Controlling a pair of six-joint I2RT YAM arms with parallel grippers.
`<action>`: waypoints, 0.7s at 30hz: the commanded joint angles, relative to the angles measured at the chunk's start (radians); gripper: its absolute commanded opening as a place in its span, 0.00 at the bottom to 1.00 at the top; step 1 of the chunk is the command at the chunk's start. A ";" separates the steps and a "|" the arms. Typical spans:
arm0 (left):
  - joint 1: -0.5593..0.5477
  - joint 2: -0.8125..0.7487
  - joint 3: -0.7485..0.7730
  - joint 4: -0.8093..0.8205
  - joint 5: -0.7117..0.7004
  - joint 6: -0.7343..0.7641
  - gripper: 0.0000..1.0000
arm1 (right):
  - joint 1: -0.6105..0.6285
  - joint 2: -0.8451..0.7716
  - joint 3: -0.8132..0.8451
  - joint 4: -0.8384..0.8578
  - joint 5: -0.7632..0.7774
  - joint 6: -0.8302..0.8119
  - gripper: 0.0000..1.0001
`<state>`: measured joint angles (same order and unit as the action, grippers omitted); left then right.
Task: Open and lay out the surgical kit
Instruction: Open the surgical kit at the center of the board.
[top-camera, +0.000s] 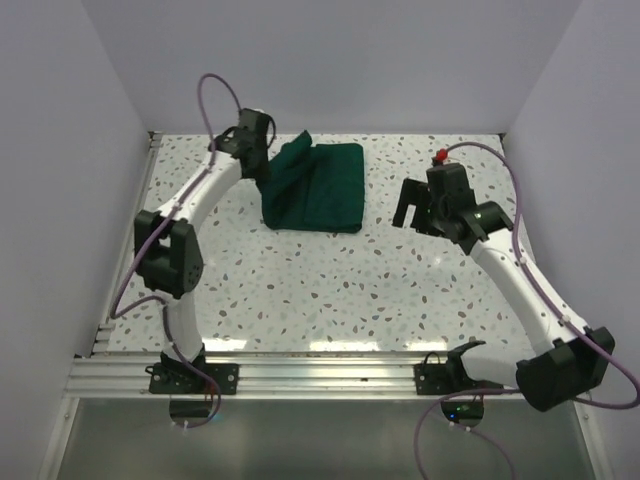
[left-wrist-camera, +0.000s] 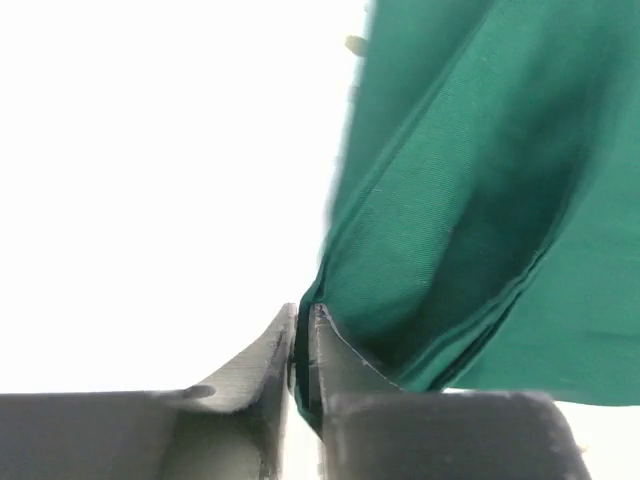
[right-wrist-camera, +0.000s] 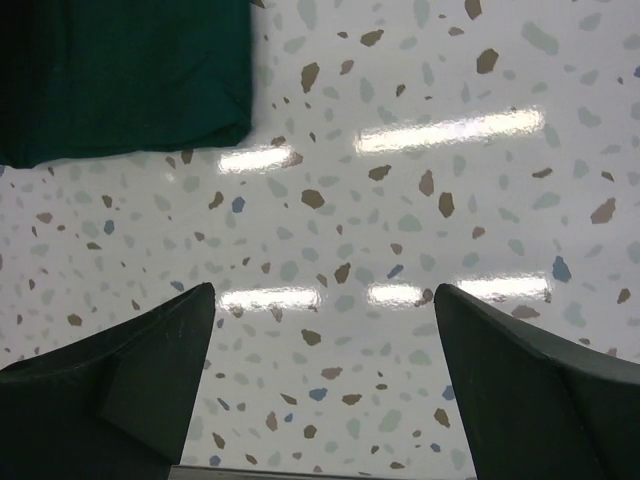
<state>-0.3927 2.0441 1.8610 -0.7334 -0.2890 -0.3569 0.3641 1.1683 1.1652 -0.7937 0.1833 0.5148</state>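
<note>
The surgical kit is a folded dark green cloth wrap (top-camera: 318, 190) lying at the back middle of the table. My left gripper (top-camera: 268, 165) is shut on the wrap's left flap and holds it lifted; in the left wrist view the green cloth (left-wrist-camera: 470, 210) hangs from between the closed fingers (left-wrist-camera: 340, 370). My right gripper (top-camera: 412, 212) is open and empty, hovering right of the wrap. The right wrist view shows a corner of the wrap (right-wrist-camera: 120, 80) at top left, ahead of the spread fingers (right-wrist-camera: 130, 390). The steel tray and instruments are hidden.
A speckled terrazzo tabletop (top-camera: 330, 290) lies between white walls. An aluminium rail (top-camera: 300, 375) runs along the near edge with both arm bases on it.
</note>
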 joint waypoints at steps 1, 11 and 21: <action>0.113 -0.166 -0.143 0.081 0.031 -0.020 0.44 | 0.006 0.127 0.131 0.065 -0.050 -0.002 0.95; 0.207 -0.285 -0.454 0.141 0.062 0.004 1.00 | 0.222 0.620 0.595 -0.044 -0.064 -0.035 0.92; 0.245 -0.355 -0.614 0.189 0.094 0.030 1.00 | 0.320 1.177 1.152 -0.188 -0.048 -0.022 0.92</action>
<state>-0.1608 1.7538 1.2743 -0.6117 -0.2211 -0.3481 0.7017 2.2555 2.1971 -0.8837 0.1310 0.5007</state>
